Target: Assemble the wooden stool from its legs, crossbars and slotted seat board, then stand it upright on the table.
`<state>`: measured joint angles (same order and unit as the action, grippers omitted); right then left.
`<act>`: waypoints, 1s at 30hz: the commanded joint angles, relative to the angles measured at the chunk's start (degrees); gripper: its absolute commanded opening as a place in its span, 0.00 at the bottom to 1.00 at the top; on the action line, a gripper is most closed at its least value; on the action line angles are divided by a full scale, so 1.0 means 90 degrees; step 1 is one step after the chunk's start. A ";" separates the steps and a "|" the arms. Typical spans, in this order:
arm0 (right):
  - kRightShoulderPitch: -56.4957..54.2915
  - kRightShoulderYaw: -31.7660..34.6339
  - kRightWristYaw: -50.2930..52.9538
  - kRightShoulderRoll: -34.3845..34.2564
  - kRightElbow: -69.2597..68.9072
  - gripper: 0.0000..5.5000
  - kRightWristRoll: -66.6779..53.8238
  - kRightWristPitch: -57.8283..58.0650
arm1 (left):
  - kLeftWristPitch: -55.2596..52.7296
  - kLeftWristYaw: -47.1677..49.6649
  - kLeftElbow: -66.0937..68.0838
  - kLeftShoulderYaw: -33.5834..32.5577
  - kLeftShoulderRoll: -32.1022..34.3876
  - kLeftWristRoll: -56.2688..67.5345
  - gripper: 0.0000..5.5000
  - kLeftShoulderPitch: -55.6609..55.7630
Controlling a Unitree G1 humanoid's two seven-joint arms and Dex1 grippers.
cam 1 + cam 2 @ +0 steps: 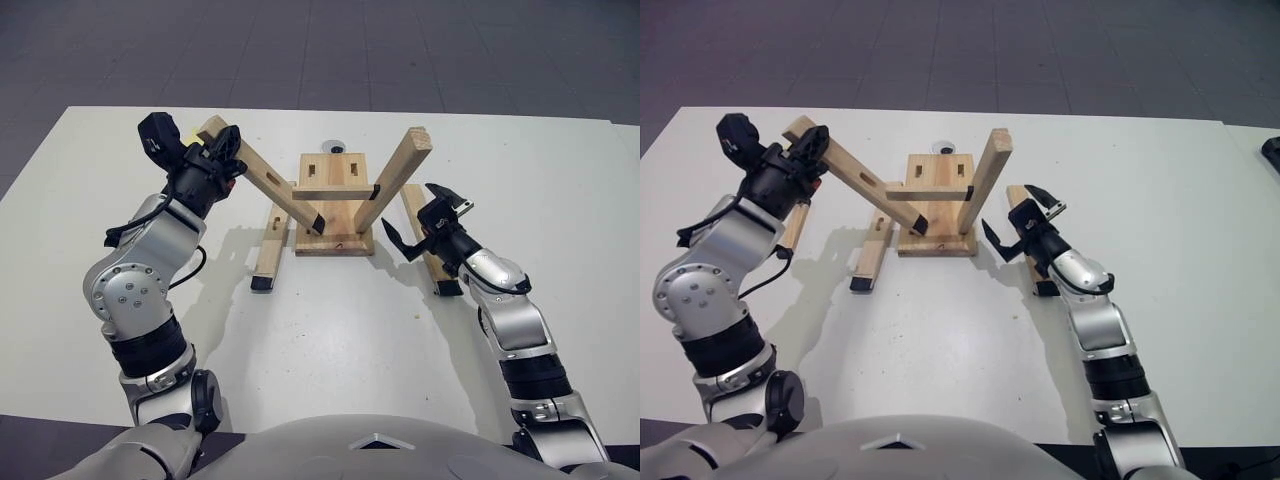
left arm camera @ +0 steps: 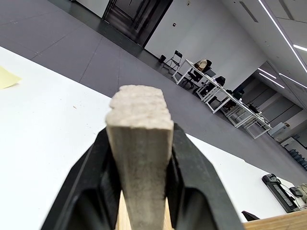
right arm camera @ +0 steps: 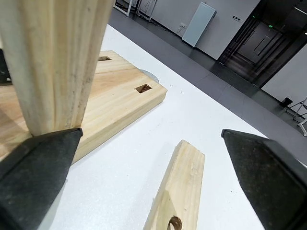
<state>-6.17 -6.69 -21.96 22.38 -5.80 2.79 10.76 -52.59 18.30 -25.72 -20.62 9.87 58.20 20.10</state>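
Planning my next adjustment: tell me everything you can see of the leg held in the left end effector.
The leg is a pale, square-section wooden bar with a rough sawn top end, a slot cut in one face and a dark tip. It leans tilted, the left end effector shut on its upper end, its dark tip down on the seat board. Partway along, the crossbar appears to meet it, running toward the other tilted leg.

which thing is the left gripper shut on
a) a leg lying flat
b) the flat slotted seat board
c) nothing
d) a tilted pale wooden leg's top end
d: the left gripper clamps the top end of the tilted pale wooden leg.
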 commanded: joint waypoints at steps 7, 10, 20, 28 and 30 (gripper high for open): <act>0.0096 0.0174 0.0135 -0.0038 -0.0116 0.98 0.0017 0.0062 | 0.0067 0.0366 -0.0053 -0.0154 -0.0099 0.0246 0.18 -0.0101; 0.0127 0.0188 0.0167 -0.0055 -0.0109 0.98 0.0014 0.0062 | 0.0101 0.0406 0.0000 -0.0242 -0.0042 0.0399 0.18 -0.0063; 0.0170 0.0226 0.0257 -0.0129 -0.0102 0.98 0.0013 0.0071 | 0.0147 0.0439 0.0177 -0.0262 0.0047 0.0263 0.18 -0.0191; 0.0163 0.0261 0.0329 -0.0160 -0.0100 0.98 0.0018 0.0070 | 0.0300 0.0525 0.0259 -0.0251 0.0055 0.0095 0.18 -0.0328; 0.0178 0.0268 0.0340 -0.0166 -0.0114 0.98 0.0025 0.0076 | 0.0271 0.0538 0.0248 -0.0202 0.0070 0.0051 0.18 -0.0396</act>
<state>-4.58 -4.98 -19.38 21.02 -6.18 2.82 10.90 -49.19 22.30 -23.63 -23.15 9.83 59.93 18.08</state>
